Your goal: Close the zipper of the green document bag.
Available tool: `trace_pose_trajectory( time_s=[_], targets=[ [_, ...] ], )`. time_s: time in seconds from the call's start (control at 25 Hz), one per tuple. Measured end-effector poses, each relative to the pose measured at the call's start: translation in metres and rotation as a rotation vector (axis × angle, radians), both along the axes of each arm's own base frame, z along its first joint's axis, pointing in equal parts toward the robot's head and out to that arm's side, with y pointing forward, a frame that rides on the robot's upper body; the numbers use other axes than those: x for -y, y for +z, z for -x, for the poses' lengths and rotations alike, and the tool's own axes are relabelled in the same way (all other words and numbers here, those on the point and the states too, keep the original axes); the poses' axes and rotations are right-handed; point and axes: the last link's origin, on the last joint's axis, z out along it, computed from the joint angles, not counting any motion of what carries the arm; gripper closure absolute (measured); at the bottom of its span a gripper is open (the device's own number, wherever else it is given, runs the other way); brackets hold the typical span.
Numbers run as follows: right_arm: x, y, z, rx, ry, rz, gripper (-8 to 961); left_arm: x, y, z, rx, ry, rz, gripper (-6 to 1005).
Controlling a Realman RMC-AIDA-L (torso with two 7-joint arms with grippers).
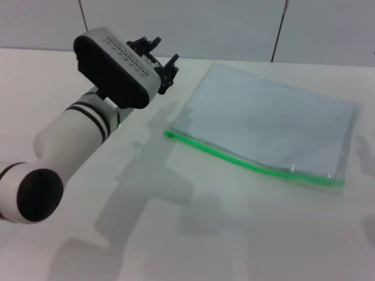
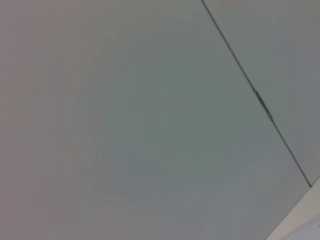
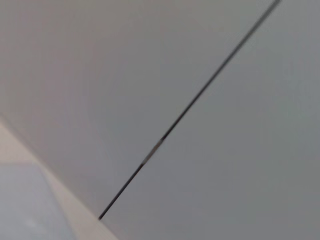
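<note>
Head view: you had the green document bag (image 1: 275, 120) lying flat on the white table (image 1: 193, 234), right of centre, with the zipper (image 1: 252, 162) running along its near long edge. The slider tab was too small to pick out. The left gripper (image 1: 159, 61) was raised above the table, to the left of the bag's far corner and apart from it; its jaws were slightly open. The right arm did not appear here.

Left wrist view: you saw mostly a grey wall panel (image 2: 125, 120) crossed by a dark seam (image 2: 260, 100), with the table and the bag's edge in the lower right corner. No fingers.

Right wrist view: again wall (image 3: 240, 165) and a seam (image 3: 190, 107), with a pale surface (image 3: 25, 210) in one corner. Only the head view showed the whole bag.
</note>
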Motion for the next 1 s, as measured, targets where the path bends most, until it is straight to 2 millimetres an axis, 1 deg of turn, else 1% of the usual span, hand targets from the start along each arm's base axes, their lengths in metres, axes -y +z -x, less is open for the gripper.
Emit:
trace_pose_trajectory(
  time_s=[0.16, 0.28, 0.32, 0.4, 0.44, 0.48, 0.52, 0.56, 0.6, 0.68, 0.76, 0.92, 1.0],
  targets=[
    [0.002, 0.0, 0.001, -0.048, 0.001, -0.016, 626, -0.002, -0.004, 0.0, 0.014, 0.012, 0.005, 655],
    [0.002, -0.007, 0.008, -0.099, 0.029, -0.021, 526, -0.002, -0.002, -0.001, 0.049, 0.02, -0.015, 568],
    [0.002, -0.01, 0.01, -0.113, 0.04, -0.022, 496, 0.0, 0.005, -0.001, 0.126, 0.032, -0.076, 541],
    [0.003, -0.017, 0.013, -0.146, 0.07, -0.031, 438, 0.003, 0.013, -0.002, 0.191, 0.036, -0.132, 488],
    [0.003, -0.019, 0.014, -0.166, 0.086, -0.04, 409, 0.008, 0.021, -0.002, 0.28, 0.031, -0.198, 488],
    [0.003, -0.021, 0.015, -0.193, 0.105, -0.053, 412, 0.008, 0.021, -0.002, 0.28, 0.031, -0.198, 489],
    [0.003, -0.023, 0.015, -0.219, 0.12, -0.064, 414, 0.015, 0.029, -0.001, 0.369, 0.016, -0.259, 489],
    [0.003, -0.026, 0.014, -0.253, 0.133, -0.077, 414, 0.015, 0.029, -0.001, 0.369, 0.016, -0.259, 489],
    [0.003, -0.028, 0.012, -0.286, 0.145, -0.094, 415, 0.019, 0.033, 0.001, 0.412, 0.008, -0.287, 490],
    [0.005, -0.034, 0.004, -0.353, 0.163, -0.139, 416, 0.029, 0.039, 0.003, 0.486, -0.015, -0.339, 491],
    [0.008, -0.04, -0.008, -0.405, 0.184, -0.199, 417, 0.036, 0.042, 0.006, 0.53, -0.035, -0.369, 491],
    [0.014, -0.05, -0.023, -0.458, 0.201, -0.261, 418, 0.05, 0.045, 0.013, 0.564, -0.046, -0.407, 493],
    [0.014, -0.054, -0.024, -0.485, 0.191, -0.264, 419, 0.055, 0.046, 0.016, 0.572, -0.039, -0.417, 493]
  ],
)
